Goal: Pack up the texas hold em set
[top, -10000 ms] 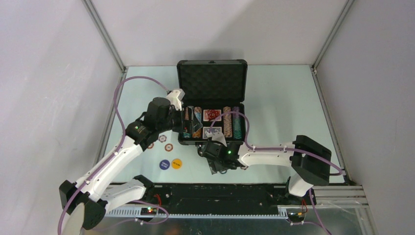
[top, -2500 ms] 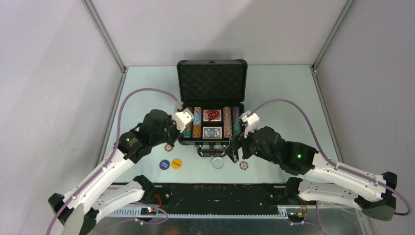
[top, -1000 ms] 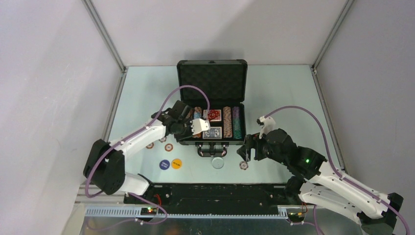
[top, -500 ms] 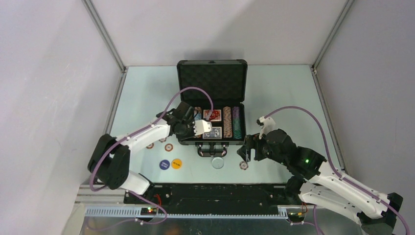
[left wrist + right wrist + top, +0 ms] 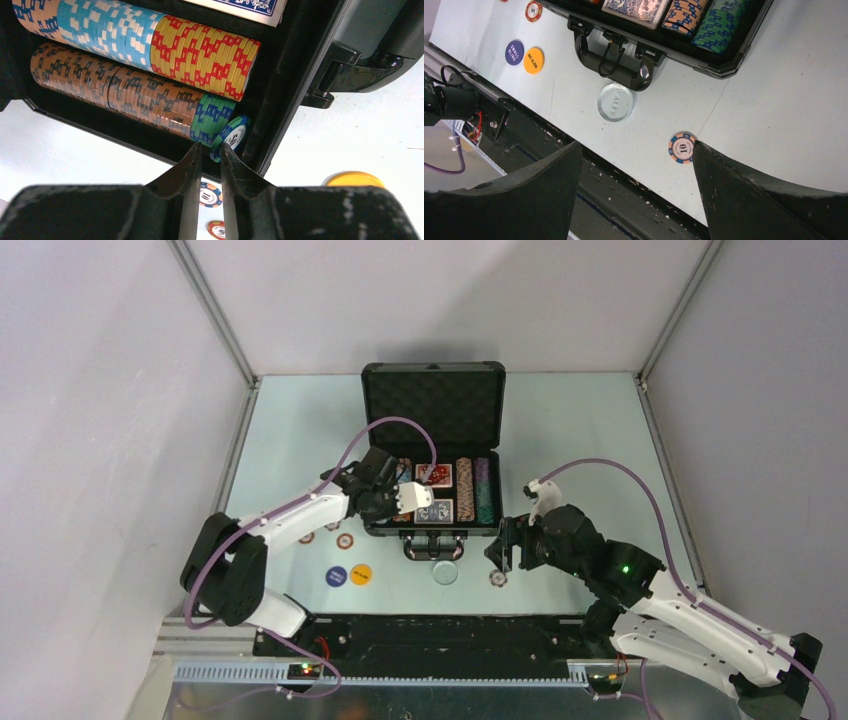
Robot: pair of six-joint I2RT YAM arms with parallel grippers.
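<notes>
The right gripper (image 5: 635, 146) hangs wide open and empty over the near table (image 5: 774, 115). A loose chip (image 5: 682, 147) lies flat just inside its right finger. Near that sits a clear button (image 5: 615, 102), just in front of the handle (image 5: 611, 62). Off to the left lie a blue button (image 5: 514, 52) and a yellow button (image 5: 533, 60), side by side. Beyond them a few stray chips (image 5: 345, 541) lie by the case's left end.

Further in, the left gripper (image 5: 210, 147) is low over the case (image 5: 282, 95), its jaws a narrow slit with nothing between them. Just past its right fingertip a blue-rimmed chip (image 5: 231, 138) leans on the green end of the outer row (image 5: 125, 90). It is inside the wall but tilted, not flush with the stack. A blue deck (image 5: 634, 7) and the other rows fill the tray. The lid (image 5: 432, 405) stands open at the back.

I judge the step in hand to be returning stray chips one at a time, with this one apparently delivered. The left gripper should next lift straight out so it does not drag the leaning chip, perhaps nudging it upright first. The right gripper needs to drop until its tips meet the table and pinch the flat chip across its rim. The buttons and the lid are not yet dealt with.
</notes>
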